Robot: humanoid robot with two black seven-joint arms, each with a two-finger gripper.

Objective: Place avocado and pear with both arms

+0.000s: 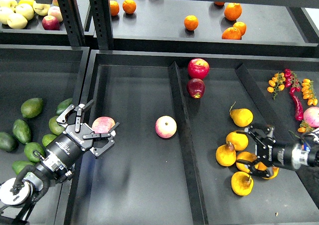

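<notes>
Several dark green avocados (32, 107) lie in the left tray; none is held. My left gripper (94, 126) is open and empty just right of them, over the middle tray's left edge, with a pink-red apple (102, 123) right behind its fingers. The orange-yellow pear with the brown blotch (242, 183) lies free in the right compartment, at the front of a cluster of similar pears (226, 155). My right gripper (250, 151) is open and empty, above and behind that pear, over another pear of the cluster.
A second pink apple (165, 126) lies in the middle tray (134, 185). Two red apples (198, 68) and a clean yellow long-stemmed pear (241, 116) lie further back. A divider (182, 135) splits the tray. Oranges (191, 22) sit on the back shelf, chillies and small tomatoes (299, 98) at far right.
</notes>
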